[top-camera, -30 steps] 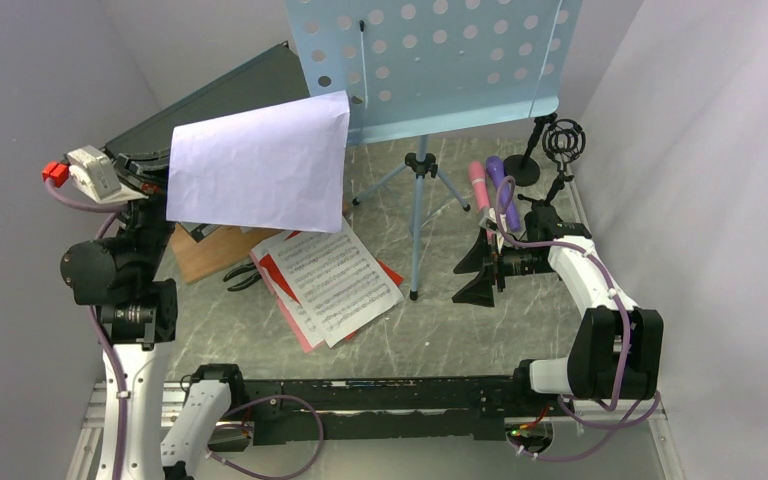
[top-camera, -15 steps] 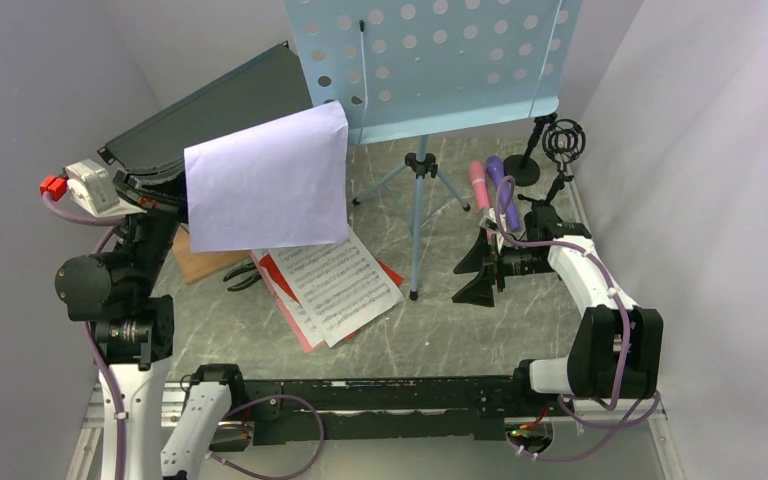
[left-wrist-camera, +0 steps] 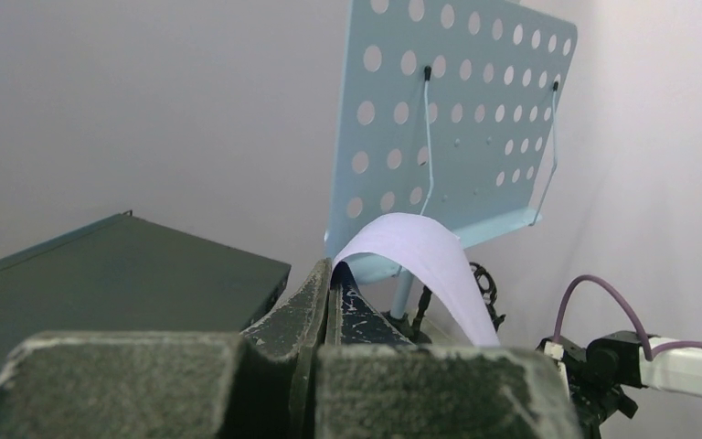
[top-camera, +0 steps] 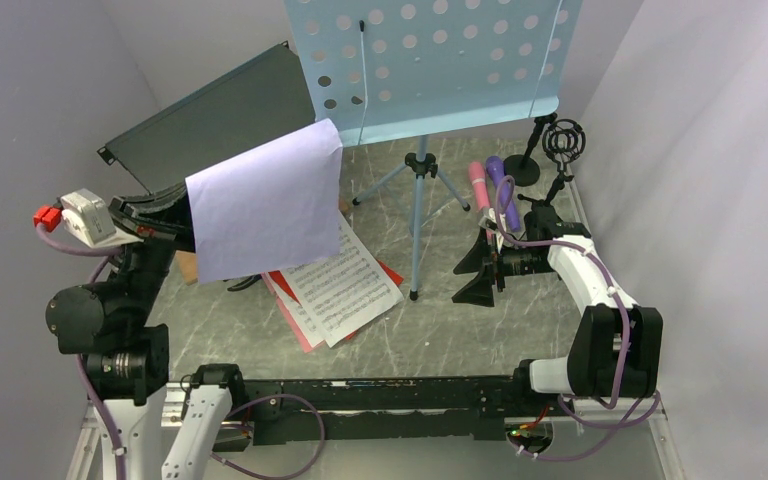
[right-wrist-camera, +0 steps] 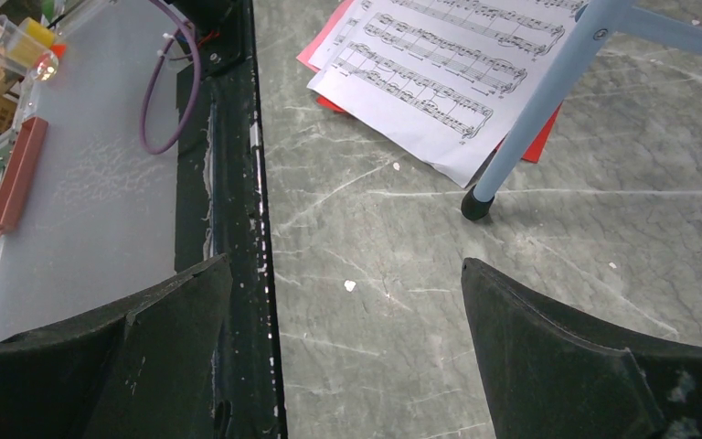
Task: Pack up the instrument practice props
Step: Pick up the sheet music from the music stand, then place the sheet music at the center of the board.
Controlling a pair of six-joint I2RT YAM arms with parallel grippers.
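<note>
Grey marbled worktop [top-camera: 460, 330] below me: my left pincer [top-camera: 182, 212] is clenched on a pale page [top-camera: 265, 205], held aloft left of the blue music stand [top-camera: 440, 60]. My right pincer [top-camera: 472, 272] gapes empty right of the stand's pole; more pages [top-camera: 345, 285] lie by its feet.

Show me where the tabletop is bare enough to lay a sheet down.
Bare marble lies between the sheet-music pile, the stand's front leg, the open right gripper and the near rail. Crowded: the far right corner with microphones and mic supports, and the left under the held page.
</note>
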